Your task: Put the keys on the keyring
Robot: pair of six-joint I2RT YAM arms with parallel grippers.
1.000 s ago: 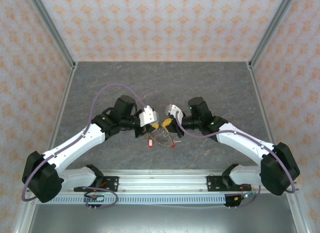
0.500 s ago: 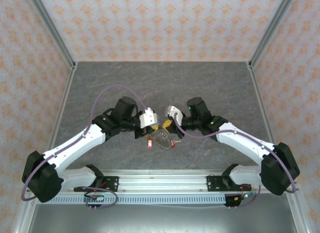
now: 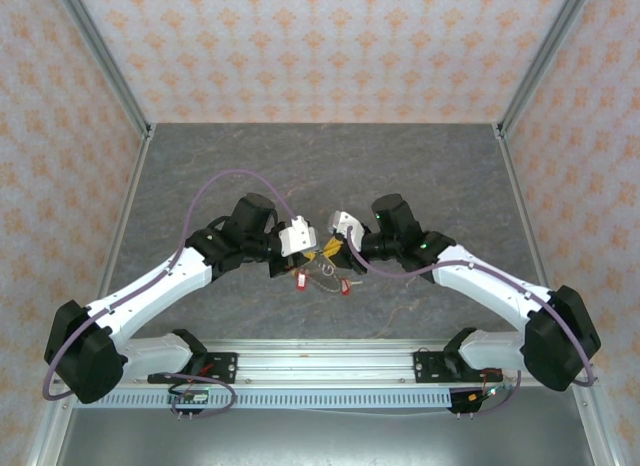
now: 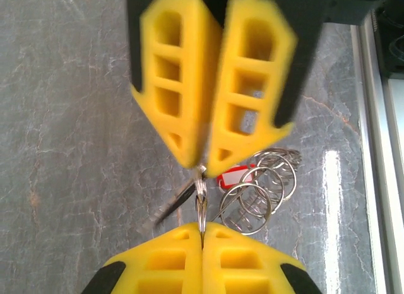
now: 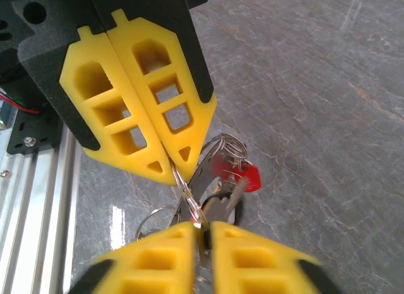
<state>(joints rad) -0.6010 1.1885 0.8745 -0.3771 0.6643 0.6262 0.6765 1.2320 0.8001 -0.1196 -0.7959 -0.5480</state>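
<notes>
The keyring (image 4: 201, 196), a thin grey hoop seen edge-on, is stretched between my two grippers well above the table. My left gripper (image 4: 202, 226) is shut on its near end. My right gripper (image 5: 203, 226) faces it tip to tip, jaws slightly apart, and the keyring (image 5: 189, 194) runs into that narrow gap. Keys hang below the hoop: a red tag (image 5: 248, 176) among small split rings (image 4: 252, 202), and a key blade (image 4: 172, 207). From above, the left gripper (image 3: 312, 254) and right gripper (image 3: 332, 248) meet at mid-table, with red tags (image 3: 300, 279) dangling under them.
Grey marbled table (image 3: 320, 166) with patterned walls on three sides. An aluminium rail (image 3: 320, 361) carrying the arm bases runs along the near edge, in front of the hanging keys. Open floor lies beyond the grippers.
The right gripper's jaws have parted a little. The left gripper stays shut on the keyring. The hanging keys have swung slightly; both arms have barely shifted.
</notes>
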